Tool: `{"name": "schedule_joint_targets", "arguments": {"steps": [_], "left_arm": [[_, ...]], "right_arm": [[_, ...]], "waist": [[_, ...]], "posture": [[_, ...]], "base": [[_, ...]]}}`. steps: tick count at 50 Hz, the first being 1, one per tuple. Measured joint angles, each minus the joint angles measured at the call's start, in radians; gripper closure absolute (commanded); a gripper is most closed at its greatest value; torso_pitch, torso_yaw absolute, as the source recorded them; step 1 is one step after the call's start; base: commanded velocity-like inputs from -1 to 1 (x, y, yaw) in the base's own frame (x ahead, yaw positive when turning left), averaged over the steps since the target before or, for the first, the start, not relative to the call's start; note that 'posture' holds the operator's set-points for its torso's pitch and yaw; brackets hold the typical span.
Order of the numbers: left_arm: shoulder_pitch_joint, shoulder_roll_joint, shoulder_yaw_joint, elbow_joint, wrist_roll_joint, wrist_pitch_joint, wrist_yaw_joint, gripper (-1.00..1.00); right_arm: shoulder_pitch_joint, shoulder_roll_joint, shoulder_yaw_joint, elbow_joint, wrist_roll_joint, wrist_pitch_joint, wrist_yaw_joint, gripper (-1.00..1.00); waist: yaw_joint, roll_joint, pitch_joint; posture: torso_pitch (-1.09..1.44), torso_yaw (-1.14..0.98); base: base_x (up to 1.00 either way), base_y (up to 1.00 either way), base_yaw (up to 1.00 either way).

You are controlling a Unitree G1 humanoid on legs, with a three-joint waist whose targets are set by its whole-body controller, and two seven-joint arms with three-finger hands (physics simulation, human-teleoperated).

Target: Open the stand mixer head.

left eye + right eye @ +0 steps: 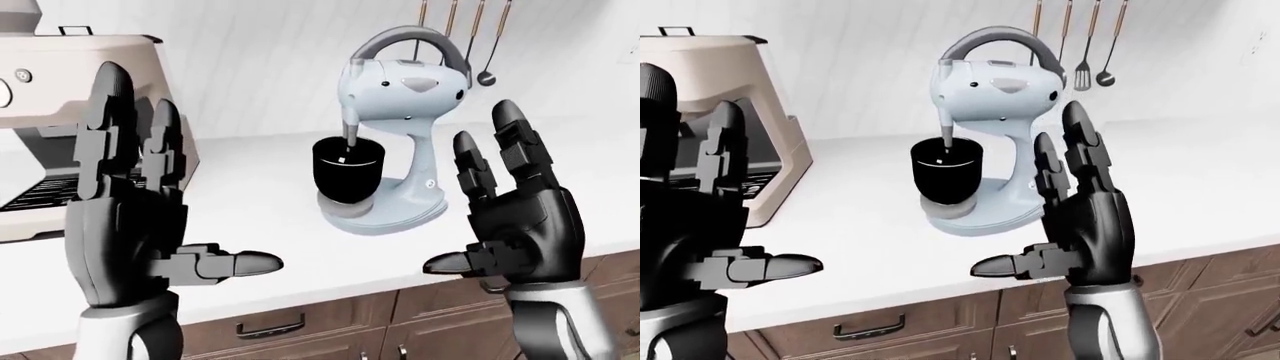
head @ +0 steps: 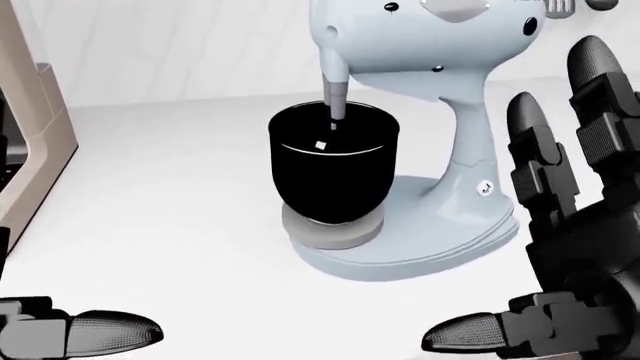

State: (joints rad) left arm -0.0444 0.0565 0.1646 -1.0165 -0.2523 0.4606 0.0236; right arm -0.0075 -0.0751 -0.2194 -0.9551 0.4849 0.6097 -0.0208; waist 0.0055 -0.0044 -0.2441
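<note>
— Where is the mixer from where you stand?

— The stand mixer (image 1: 392,135) sits on the white counter (image 1: 260,225), well apart from both my hands. Its head (image 1: 405,86) is down: the beater shaft (image 1: 350,129) drops straight into the black bowl (image 1: 348,172), which stands on the mixer's base (image 1: 385,212). A coffee machine (image 1: 60,112) is off to the mixer's left, and utensils (image 1: 460,37) hang on the wall above it.

— And your fingers?

— Both spread and empty. My left hand (image 1: 135,217) is raised upright and open to the mixer's left, my right hand (image 1: 515,217) the same to its right, thumbs pointing inward. Neither touches anything.

— How do you expect it to handle?

— Rigid and heavy, I'd judge; the base should stay put while the head swings on a hinge above the neck (image 1: 425,161). The glossy shell looks slippery, so pinching it seems poor. I would hook fingers under the nose of the head, above the bowl, or under the grey arched handle (image 1: 405,37) on top, and lift upward. Whether a lock lever must be released, I cannot tell.
</note>
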Motion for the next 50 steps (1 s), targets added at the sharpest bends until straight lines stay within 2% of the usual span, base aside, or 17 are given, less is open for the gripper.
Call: {"name": "schedule_joint_targets", "arguments": {"steps": [10,11,12,16,17,23,24,27,28,30,31,35,38,43,44,46,50], "left_arm": [[0.001,0.004,-0.001,-0.014,-0.004,0.009,0.005,-1.00],[0.002,0.004,-0.003,-0.014,-0.004,0.008,0.006,-1.00],[0.001,0.005,-0.002,-0.013,-0.006,0.008,0.006,-1.00],[0.000,0.005,0.001,-0.011,-0.008,0.010,0.008,-1.00],[0.001,0.004,0.001,-0.010,-0.007,0.010,0.007,-1.00],[-0.003,0.003,0.005,-0.010,-0.007,0.011,0.002,-1.00],[-0.005,0.003,0.007,-0.009,-0.007,0.011,0.002,-1.00],[-0.004,0.003,0.005,-0.008,-0.007,0.010,0.002,-1.00],[-0.005,0.003,0.005,-0.007,-0.006,0.009,0.002,-1.00],[-0.006,0.003,0.006,-0.007,-0.007,0.011,0.002,-1.00],[-0.007,0.004,0.007,-0.006,-0.008,0.012,0.003,-1.00],[-0.012,0.006,0.011,-0.008,-0.011,0.017,0.004,-1.00],[-0.007,0.008,0.011,-0.014,-0.014,0.015,0.006,-1.00],[-0.008,0.011,0.009,-0.011,-0.017,0.016,0.008,-1.00],[-0.009,0.012,0.010,-0.012,-0.018,0.016,0.010,-1.00],[-0.007,0.015,0.011,-0.014,-0.020,0.014,0.012,-1.00],[-0.008,0.018,0.013,-0.011,-0.026,0.014,0.015,-1.00]], "right_arm": [[0.047,0.020,0.008,-0.004,-0.027,-0.010,0.032,-1.00],[0.051,0.021,0.011,-0.001,-0.031,-0.012,0.035,-1.00],[0.054,0.024,0.015,0.004,-0.035,-0.016,0.039,-1.00],[0.070,0.029,0.019,0.016,-0.050,-0.026,0.055,-1.00],[0.070,0.030,0.018,0.018,-0.052,-0.027,0.058,-1.00],[0.086,0.038,0.023,0.022,-0.067,-0.036,0.072,-1.00],[0.086,0.040,0.024,0.024,-0.068,-0.036,0.074,-1.00],[0.090,0.042,0.020,0.033,-0.071,-0.035,0.076,-1.00],[0.088,0.042,0.019,0.036,-0.072,-0.033,0.075,-1.00],[0.092,0.042,0.018,0.036,-0.075,-0.030,0.074,-1.00],[0.092,0.042,0.020,0.038,-0.076,-0.030,0.075,-1.00],[0.095,0.042,0.025,0.053,-0.086,-0.019,0.078,-1.00],[0.086,0.041,0.015,0.064,-0.090,0.004,0.071,-1.00],[0.077,0.036,0.001,0.059,-0.084,0.051,0.052,-1.00],[0.076,0.036,0.004,0.060,-0.087,0.054,0.050,-1.00],[0.080,0.037,0.012,0.067,-0.095,0.055,0.051,-1.00],[0.090,0.039,0.020,0.090,-0.120,0.061,0.056,-1.00]], "waist": [[0.001,-0.002,-0.020],[0.001,-0.002,-0.020],[0.001,-0.001,-0.006],[0.001,0.000,-0.014],[0.000,0.001,-0.001],[0.001,0.000,-0.017],[0.000,0.001,-0.004],[0.001,0.001,-0.013],[0.000,0.002,-0.001],[0.001,0.002,-0.008],[0.000,0.002,0.003],[0.000,0.002,-0.013],[0.000,0.003,0.005],[0.002,0.001,-0.014],[0.001,0.001,-0.003],[0.000,0.002,0.004],[0.002,0.001,-0.012]], "posture": [[-0.32,0.00],[-0.32,0.00],[-0.32,0.00],[-0.32,0.00],[-0.32,0.00],[-0.32,0.00],[-0.32,0.00],[-0.32,0.00],[-0.32,0.00],[-0.32,0.00],[-0.32,0.00],[-0.32,0.00],[-0.32,0.00],[-0.32,0.00],[-0.32,0.00],[-0.32,0.00],[-0.32,0.00]], "base": [[0.04,0.00,0.00],[0.05,0.00,0.00],[0.03,0.00,0.00],[0.05,0.00,0.00],[0.04,0.00,0.00],[0.05,0.00,0.00],[0.04,0.00,0.00],[0.05,0.00,0.00],[0.05,0.00,0.00],[0.05,0.00,0.00],[0.05,0.00,0.00],[0.05,0.00,0.00],[0.05,0.00,0.00],[0.05,0.00,0.00],[0.04,0.00,0.00],[0.05,0.00,0.00],[0.04,0.00,0.00]]}}
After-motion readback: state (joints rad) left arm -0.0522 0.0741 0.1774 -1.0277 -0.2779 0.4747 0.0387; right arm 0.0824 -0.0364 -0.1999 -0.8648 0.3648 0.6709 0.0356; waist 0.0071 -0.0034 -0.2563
